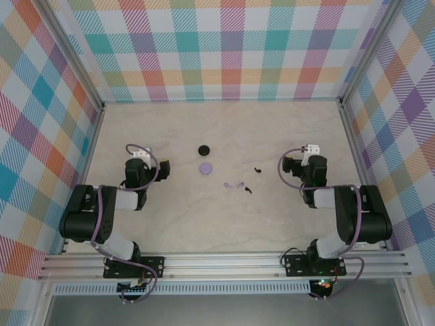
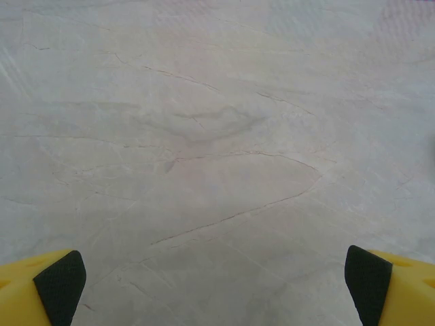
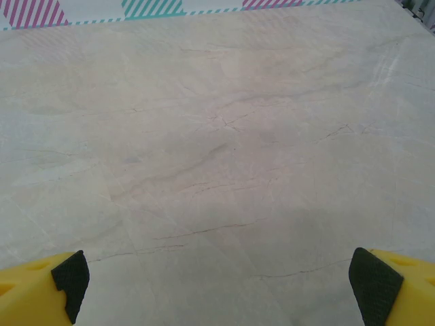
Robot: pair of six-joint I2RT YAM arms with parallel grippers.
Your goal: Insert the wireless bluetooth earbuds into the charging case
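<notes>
Earbuds lie loose mid-surface (image 1: 177, 217), between the two arms. Lilac pair (image 1: 239, 183) sits side by side; black pair (image 1: 257, 170) lies apart, just right of them. Lilac case (image 1: 205, 166) and black case (image 1: 203, 149) rest just beyond, reachable by either arm. Left tool (image 2: 217, 285) and right tool (image 3: 217, 285) are released and empty over bare surface, probably spread ready for a first pick.

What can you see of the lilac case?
The lilac case is a small, round, pale disc, seemingly plastic, lying flat on the table near the middle. The black case sits just beyond it, apart. The lilac earbuds lie to its near right. Nothing else touches it. It is too small to tell whether it is open or shut.
</notes>
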